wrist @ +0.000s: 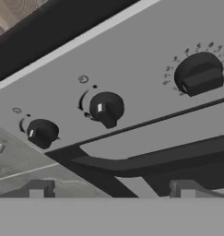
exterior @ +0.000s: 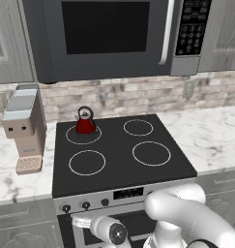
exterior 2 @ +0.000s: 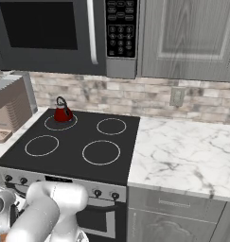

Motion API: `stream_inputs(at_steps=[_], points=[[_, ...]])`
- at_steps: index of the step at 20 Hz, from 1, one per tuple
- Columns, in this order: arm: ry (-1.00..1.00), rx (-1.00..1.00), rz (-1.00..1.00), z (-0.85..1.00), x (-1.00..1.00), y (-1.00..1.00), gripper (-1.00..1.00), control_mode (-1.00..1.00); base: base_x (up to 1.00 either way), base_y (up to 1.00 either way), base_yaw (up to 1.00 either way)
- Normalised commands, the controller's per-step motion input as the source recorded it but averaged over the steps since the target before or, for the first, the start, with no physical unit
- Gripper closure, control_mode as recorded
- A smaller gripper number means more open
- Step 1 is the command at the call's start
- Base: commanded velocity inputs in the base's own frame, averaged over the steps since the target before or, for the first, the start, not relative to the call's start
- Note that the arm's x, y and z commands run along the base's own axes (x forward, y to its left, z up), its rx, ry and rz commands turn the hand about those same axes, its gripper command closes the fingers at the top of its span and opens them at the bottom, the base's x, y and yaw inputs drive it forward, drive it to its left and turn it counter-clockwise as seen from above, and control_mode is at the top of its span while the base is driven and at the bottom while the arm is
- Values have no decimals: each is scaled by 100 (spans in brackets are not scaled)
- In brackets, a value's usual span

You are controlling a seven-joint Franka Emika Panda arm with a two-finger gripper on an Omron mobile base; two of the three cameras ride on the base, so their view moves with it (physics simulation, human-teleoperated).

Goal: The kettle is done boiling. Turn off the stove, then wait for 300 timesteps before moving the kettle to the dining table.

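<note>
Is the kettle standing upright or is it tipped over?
Upright: the kettle sits flat on the stove's back-left burner, handle loop on top.

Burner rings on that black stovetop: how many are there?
4: back left, under the red kettle; back right; front left; front right. The whole glass top of the stove is in view, so none looks hidden.

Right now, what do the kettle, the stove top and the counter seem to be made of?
Kettle: glossy red, probably enamelled metal, with a dark handle. Stove: flat black top, likely glass, with white burner rings and a silver front panel. Counter: white stone with grey veins, marble-like.
</note>
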Motion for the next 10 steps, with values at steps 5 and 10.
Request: stream_inputs(at_steps=[5, 10], points=[[0, 0, -2, 32, -21, 5, -100, -100, 0, 0, 0], [0, 0, -2, 46, -20, 0, -100, -100, 0, 0, 0]])
